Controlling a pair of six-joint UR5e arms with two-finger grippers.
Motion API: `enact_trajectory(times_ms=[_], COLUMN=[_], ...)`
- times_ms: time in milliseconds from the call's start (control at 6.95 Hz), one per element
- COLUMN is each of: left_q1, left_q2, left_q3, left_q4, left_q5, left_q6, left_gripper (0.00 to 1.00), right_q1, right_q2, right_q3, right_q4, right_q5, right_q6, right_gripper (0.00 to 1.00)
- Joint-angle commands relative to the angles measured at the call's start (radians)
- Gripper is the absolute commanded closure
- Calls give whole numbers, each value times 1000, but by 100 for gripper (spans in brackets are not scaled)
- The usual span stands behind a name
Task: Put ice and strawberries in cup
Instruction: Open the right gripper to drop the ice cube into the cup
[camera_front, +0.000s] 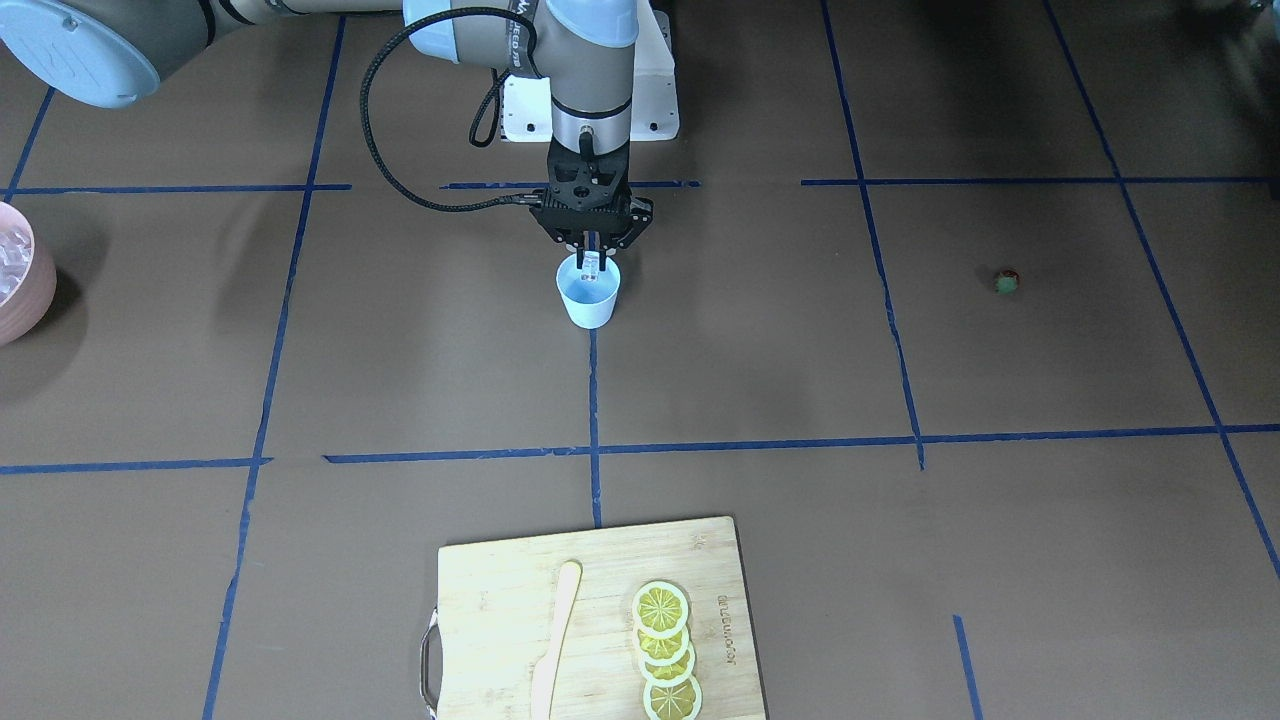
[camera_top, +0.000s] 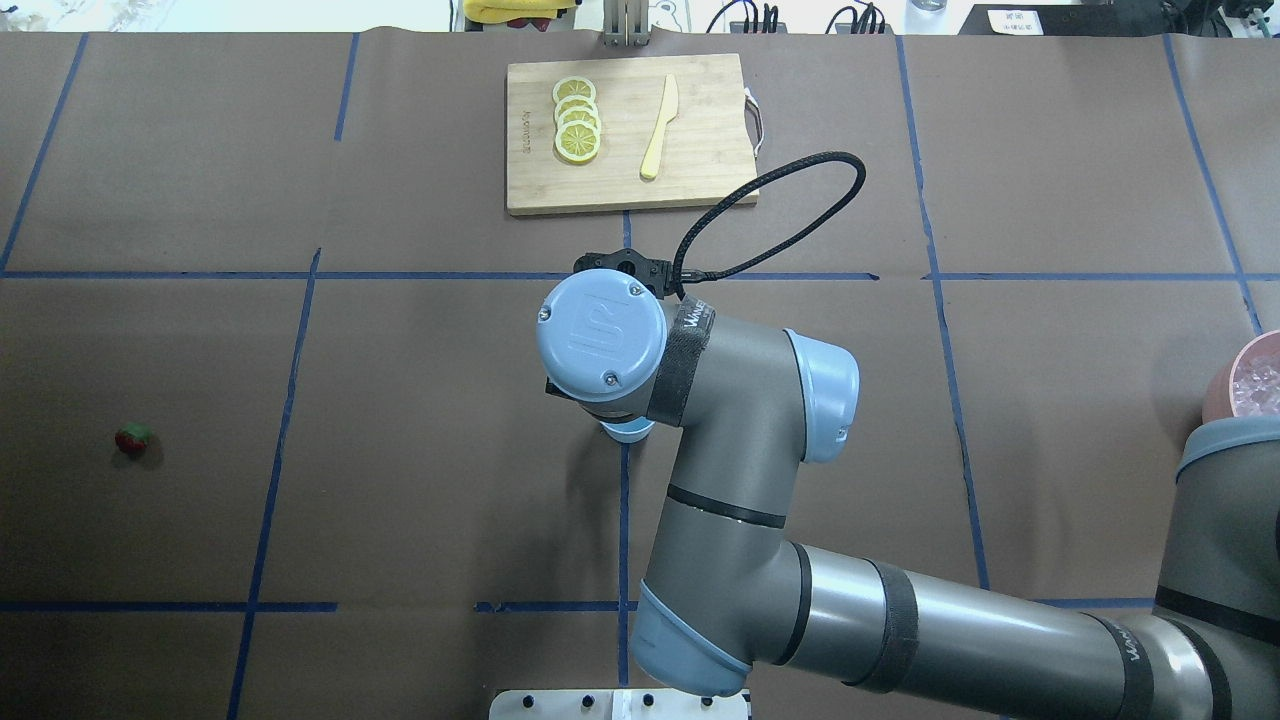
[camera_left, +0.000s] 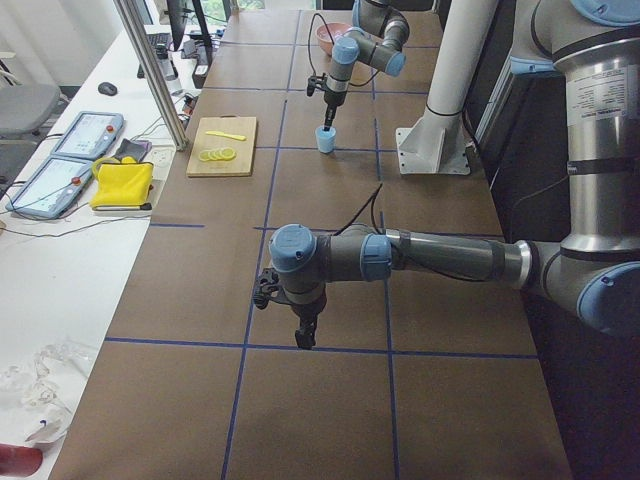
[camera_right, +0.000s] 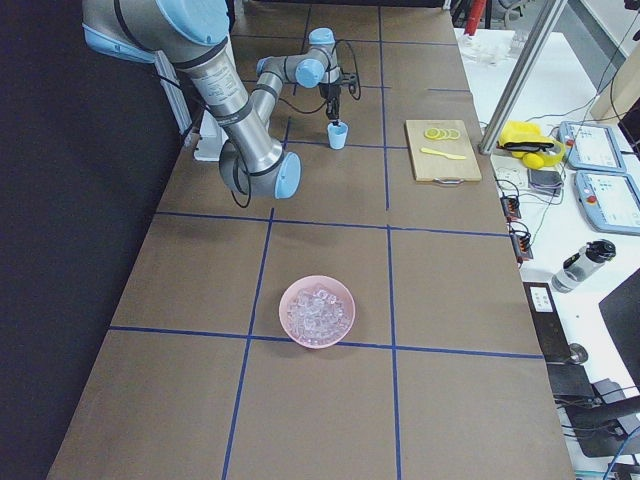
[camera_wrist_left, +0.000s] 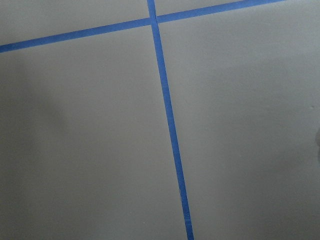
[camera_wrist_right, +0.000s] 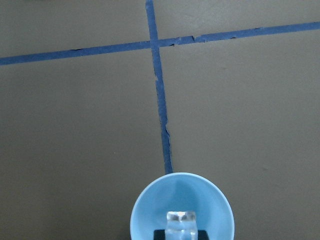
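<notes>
The ice step is under way. The right pincer (camera_front: 591, 262) is hanging straight down over the cup (camera_front: 588, 300), pinching a single clear ice cube (camera_wrist_right: 181, 223) between narrowly set fingers. The cube is sitting right at the cup's mouth, inside the rim's outline in the right wrist view.

The next move is probably just a release. The fingers need to spread enough for the cube to fall, and the pincer should then lift straight up so it does not knock the light cup over.

The left pincer (camera_left: 305, 337) is hovering high over bare table (camera_front: 800, 350) on the robot's left, well apart from everything. Whether it is wide or closed I cannot tell, and its wrist camera is showing only tape lines.

- **Cup:** it is standing upright near the table's middle on a blue tape line. No ice is showing on the pale floor of it that I can see, though the held cube is hiding part of that floor.
- **Pink bowl** (camera_right: 317, 312)**:** it is sitting far off at the robot's right end of the table, carrying a heap of ice cubes (camera_right: 316, 308).
- **Strawberry** (camera_top: 132, 438)**:** it is lying alone on the table far to the robot's left, not yet touched, and I judge it to be the left arm's job.
- **Cutting board** (camera_top: 700, 180)**:** it is lying at the far edge with lemon slices (camera_top: 577, 120) and a knife (camera_top: 660, 128), and is playing no part in the task.
</notes>
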Motion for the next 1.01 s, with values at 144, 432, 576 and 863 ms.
enact_trajectory(times_ms=[144,432,576,863], left_q1=[0,0,0,0], left_q2=[0,0,0,0], left_q3=[-2,-2,0,1], left_q4=[0,0,1,1], left_q5=[0,0,0,0], left_q6=[0,0,0,-2], left_gripper=[0,0,0,0], right_q1=[-13,-11,22,147], right_q2=[-9,-12,-37,-209], right_q3=[9,40,72,222], right_q4=[0,-3,-11,-11], right_q5=[-3,6,43,167], right_q6=[8,-6,-27,-245], right_gripper=[1,1,1,1])
